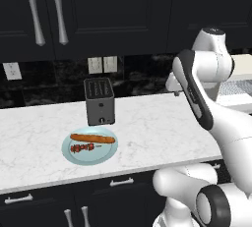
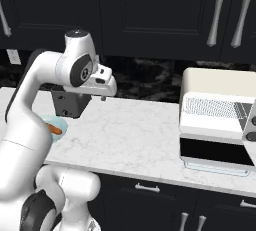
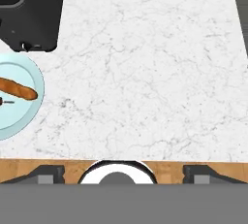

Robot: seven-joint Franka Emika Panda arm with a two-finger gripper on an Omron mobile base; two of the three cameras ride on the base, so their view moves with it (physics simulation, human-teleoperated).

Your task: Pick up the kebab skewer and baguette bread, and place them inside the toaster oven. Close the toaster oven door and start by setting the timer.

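The claw (image 3: pixel 116 169) is standing wide open with nothing between its two dark tips, which are sitting far apart at the bottom of the hand view, looking down on bare marble counter (image 3: pixel 145 72). In the left base view the arm is rising at the right, well apart from the food.

The baguette (image 1: pixel 92 138) is lying across a pale blue plate (image 1: pixel 74 157) near the counter's front edge, and the kebab skewer (image 1: pixel 83 148) is lying just beside it on the same plate, nearer the front. A small dark toaster (image 1: pixel 100 101) is standing just behind the plate.

In the right base view the toaster oven (image 2: pixel 220 117) is sitting at the right end of the counter, well apart from the plate. Its door (image 2: pixel 216 162) is hanging open at the front, showing the wire rack (image 2: pixel 212 107) inside, and grey knobs (image 2: pixel 252 129) are showing on its right side.
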